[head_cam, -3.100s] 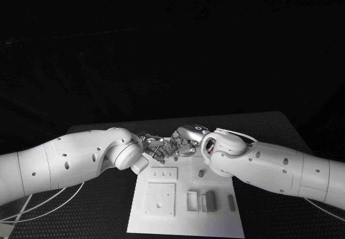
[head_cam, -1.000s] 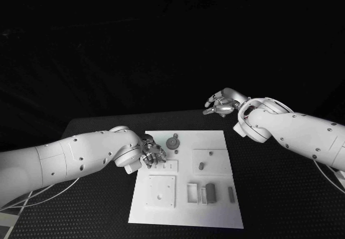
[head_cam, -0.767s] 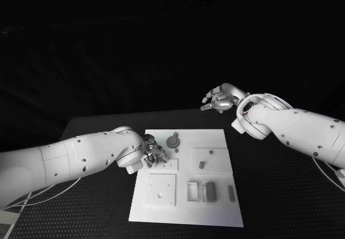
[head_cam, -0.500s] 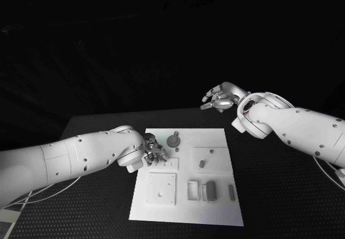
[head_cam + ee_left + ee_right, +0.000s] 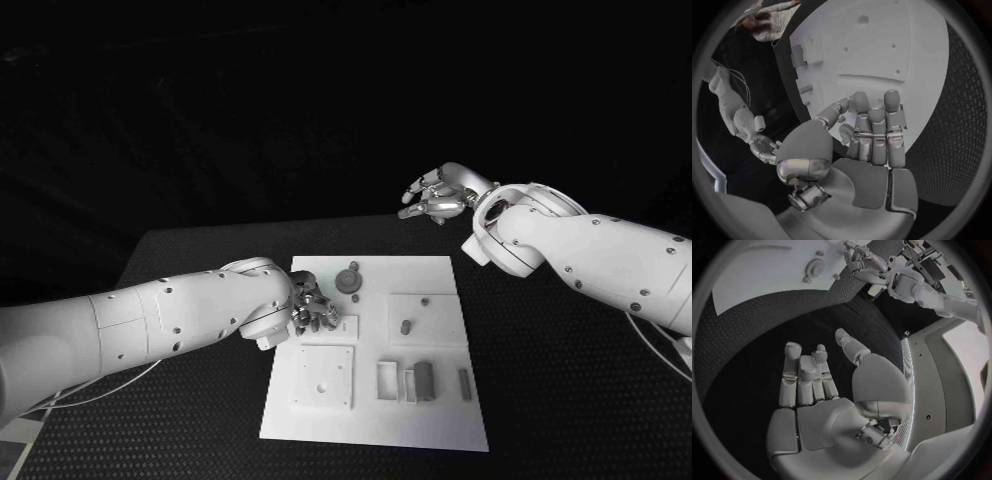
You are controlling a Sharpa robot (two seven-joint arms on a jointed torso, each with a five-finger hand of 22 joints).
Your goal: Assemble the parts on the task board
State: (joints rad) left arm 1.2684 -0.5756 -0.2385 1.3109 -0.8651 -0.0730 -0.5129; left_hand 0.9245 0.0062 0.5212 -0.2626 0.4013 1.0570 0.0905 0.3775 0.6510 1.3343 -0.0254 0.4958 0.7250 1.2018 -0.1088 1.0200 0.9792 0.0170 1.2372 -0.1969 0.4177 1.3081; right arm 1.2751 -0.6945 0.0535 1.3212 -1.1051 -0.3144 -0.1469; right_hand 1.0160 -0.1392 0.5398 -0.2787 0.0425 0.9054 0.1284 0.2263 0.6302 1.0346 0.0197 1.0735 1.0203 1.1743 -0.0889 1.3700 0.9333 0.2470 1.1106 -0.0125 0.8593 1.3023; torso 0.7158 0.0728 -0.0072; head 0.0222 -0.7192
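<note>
On task board (image 5: 433,425), unlabelled parts (image 5: 421,381)

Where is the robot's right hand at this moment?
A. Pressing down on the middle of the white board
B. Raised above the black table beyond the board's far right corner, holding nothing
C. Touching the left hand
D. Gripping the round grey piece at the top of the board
B. The right hand hangs past the far right corner of the task board with its fingers apart and nothing in them, well away from the left hand.
</note>
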